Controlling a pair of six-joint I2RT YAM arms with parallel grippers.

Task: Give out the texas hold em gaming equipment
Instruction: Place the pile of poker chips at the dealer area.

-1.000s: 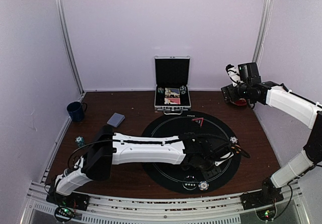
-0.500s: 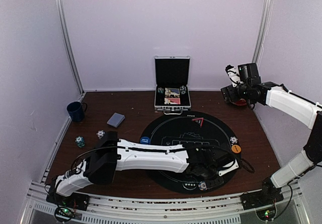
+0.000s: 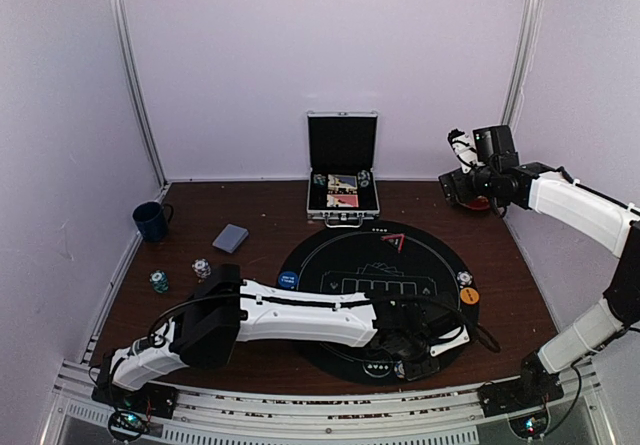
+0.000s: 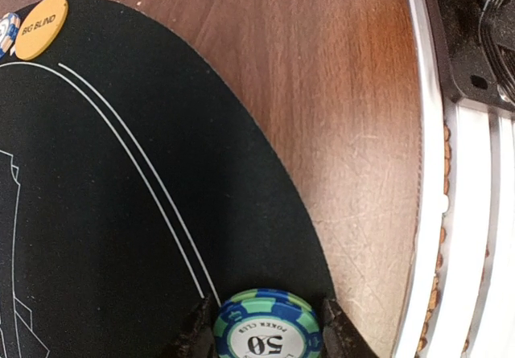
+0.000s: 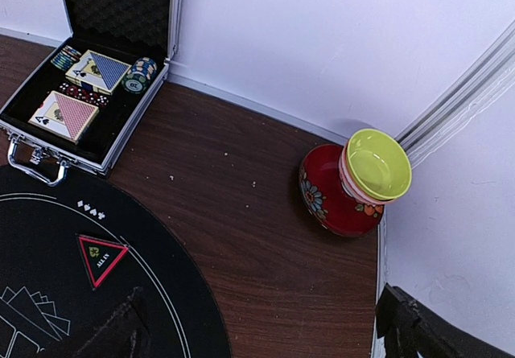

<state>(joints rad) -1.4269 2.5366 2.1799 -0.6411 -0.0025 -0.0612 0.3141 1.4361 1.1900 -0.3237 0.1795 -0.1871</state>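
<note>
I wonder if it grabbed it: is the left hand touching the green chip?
Touching. In the left wrist view the left hand presses both sides of the green chip.

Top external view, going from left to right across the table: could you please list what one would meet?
From the left: dark blue mug → white poker chip → deck of cards → blue button → silver case → orange button.

Teal chip [image 4: 261, 330] in my left gripper [image 4: 265, 343], at black mat's [image 4: 96, 213] edge: "50", "POKER CLUB". Orange button [image 4: 40, 26] farther along mat's rim: "BIG BLIND".
</note>
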